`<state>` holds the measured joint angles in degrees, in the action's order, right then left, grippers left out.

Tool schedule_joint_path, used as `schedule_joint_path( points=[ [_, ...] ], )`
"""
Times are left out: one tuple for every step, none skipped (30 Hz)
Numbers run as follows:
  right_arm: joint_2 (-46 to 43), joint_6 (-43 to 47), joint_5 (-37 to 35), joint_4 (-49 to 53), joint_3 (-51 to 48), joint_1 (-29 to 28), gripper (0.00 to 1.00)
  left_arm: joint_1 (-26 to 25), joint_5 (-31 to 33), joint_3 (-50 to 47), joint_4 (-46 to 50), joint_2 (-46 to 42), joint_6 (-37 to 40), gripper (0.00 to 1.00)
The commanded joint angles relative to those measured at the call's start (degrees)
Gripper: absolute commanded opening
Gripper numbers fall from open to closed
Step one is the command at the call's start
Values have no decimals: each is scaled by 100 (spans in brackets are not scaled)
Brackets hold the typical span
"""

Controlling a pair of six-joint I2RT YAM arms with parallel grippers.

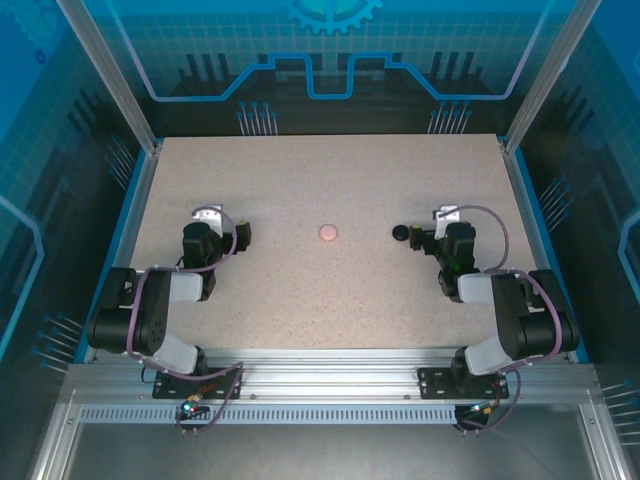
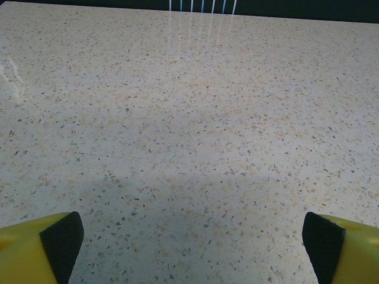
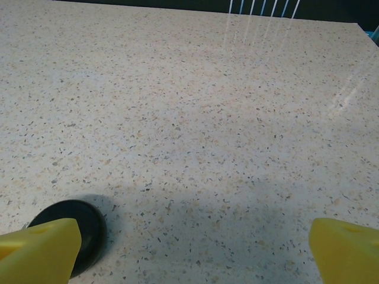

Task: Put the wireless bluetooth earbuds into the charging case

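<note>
Two small round charging cases lie mid-table: a pink one point(image 1: 329, 233) in the centre and a black one point(image 1: 401, 233) to its right. My right gripper point(image 1: 441, 230) is open and low over the table, and the black case point(image 3: 90, 228) sits just ahead of its left fingertip point(image 3: 37, 248), partly hidden by it. Nothing lies between the right gripper's point(image 3: 195, 251) fingers. My left gripper point(image 1: 224, 228) stands open left of the pink case, and in the left wrist view this gripper point(image 2: 192, 248) has bare speckled table between its wide-set yellow fingers point(image 2: 35, 248). The earbuds are out of view.
The speckled beige table point(image 1: 330, 300) has a blue rim and aluminium posts at its far corners. Both arm bases are bolted to the rail at the near edge. Dark panels with blue lines close off the back.
</note>
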<state>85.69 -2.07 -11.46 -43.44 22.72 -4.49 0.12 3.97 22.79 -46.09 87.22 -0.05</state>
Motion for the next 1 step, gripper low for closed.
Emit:
schedule_joint_path(
  points=[
    [35, 30, 64, -178, 88, 31, 100, 14, -128, 69, 37, -21, -47, 99]
  ],
)
